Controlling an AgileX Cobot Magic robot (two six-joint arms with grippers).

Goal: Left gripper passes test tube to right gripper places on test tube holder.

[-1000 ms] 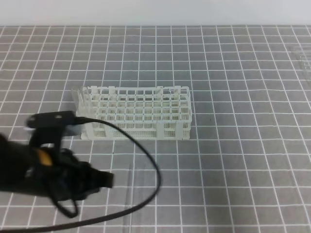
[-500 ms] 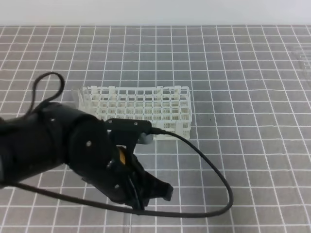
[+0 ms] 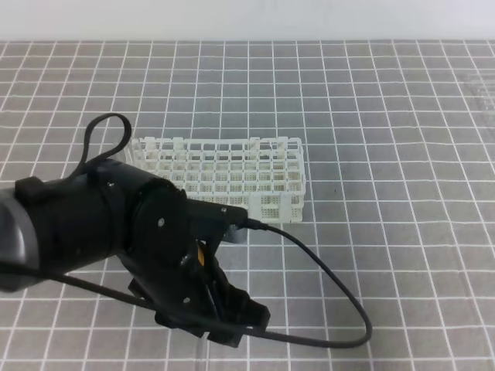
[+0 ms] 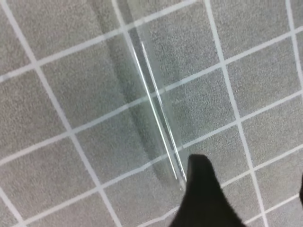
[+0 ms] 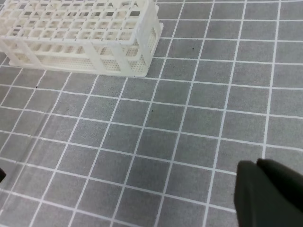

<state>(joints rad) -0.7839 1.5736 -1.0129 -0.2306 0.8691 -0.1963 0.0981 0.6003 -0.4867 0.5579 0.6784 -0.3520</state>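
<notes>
- The left gripper (image 3: 232, 313), a black jawed tool on a bulky black wrist with a grey metallic forearm, is reaching low over the grey, white-gridded counter (image 3: 402, 232) at the front left of the high view.
- One of its black fingers (image 4: 201, 198) is showing at the bottom of the left wrist view, and a sliver of the other is sitting at the right edge, so the fingers are standing apart with nothing between them.
- The slender, colourless, transparent test tube (image 4: 154, 101) is lying flat on the counter, running diagonally from the top of the left wrist view down to just beside the near finger; whether it is touching that finger cannot be told.
- A thin black cable (image 3: 325, 270) is looping from the wrist across the counter.
- The white plastic lattice test tube holder (image 3: 224, 178) is standing upright beyond the left arm, partly covered by it in the high view.
- The right gripper (image 5: 270, 194) is appearing only as a dark block in the lower right and a sliver at the left edge of its own wrist view, fingers apart, well apart from the holder.
</notes>
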